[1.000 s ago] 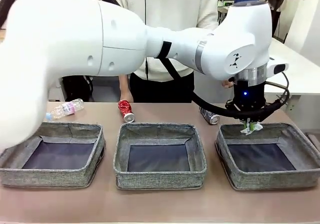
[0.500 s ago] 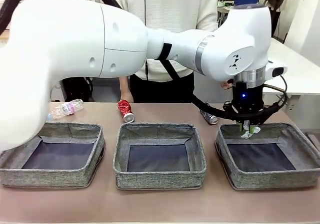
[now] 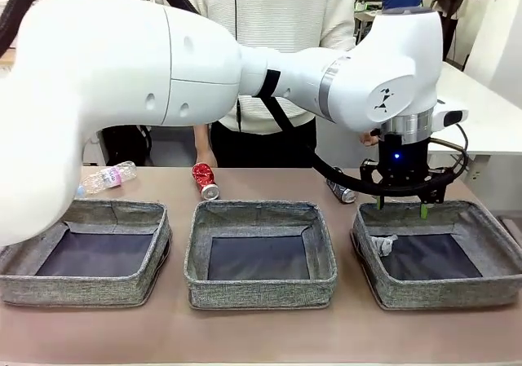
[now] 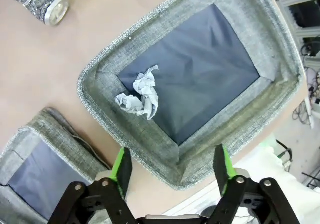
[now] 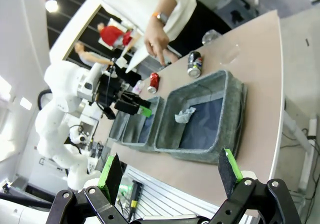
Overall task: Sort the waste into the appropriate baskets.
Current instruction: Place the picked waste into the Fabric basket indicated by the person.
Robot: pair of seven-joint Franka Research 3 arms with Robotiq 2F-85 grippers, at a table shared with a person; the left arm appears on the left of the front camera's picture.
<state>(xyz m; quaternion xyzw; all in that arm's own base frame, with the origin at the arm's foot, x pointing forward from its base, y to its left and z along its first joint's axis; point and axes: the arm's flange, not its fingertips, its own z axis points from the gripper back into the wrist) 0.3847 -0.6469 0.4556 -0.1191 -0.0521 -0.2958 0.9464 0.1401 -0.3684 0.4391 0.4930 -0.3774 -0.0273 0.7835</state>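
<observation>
Front view: left gripper [image 3: 401,209] hovering open, empty, over the right basket [image 3: 440,297].
The wad [image 3: 382,244] is lying inside it; going for the can [image 3: 342,191] just behind it risks snagging the rim.

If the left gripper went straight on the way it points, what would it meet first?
Most likely the right-hand basket, at its woven wall or the floor beside it; depth is unclear. The paper wad lies to one side of the left gripper.

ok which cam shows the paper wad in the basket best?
Left wrist view: looks down on the crumpled white paper wad, large and clear, near a corner of the grey basket. Front and right wrist views show it small.
</observation>
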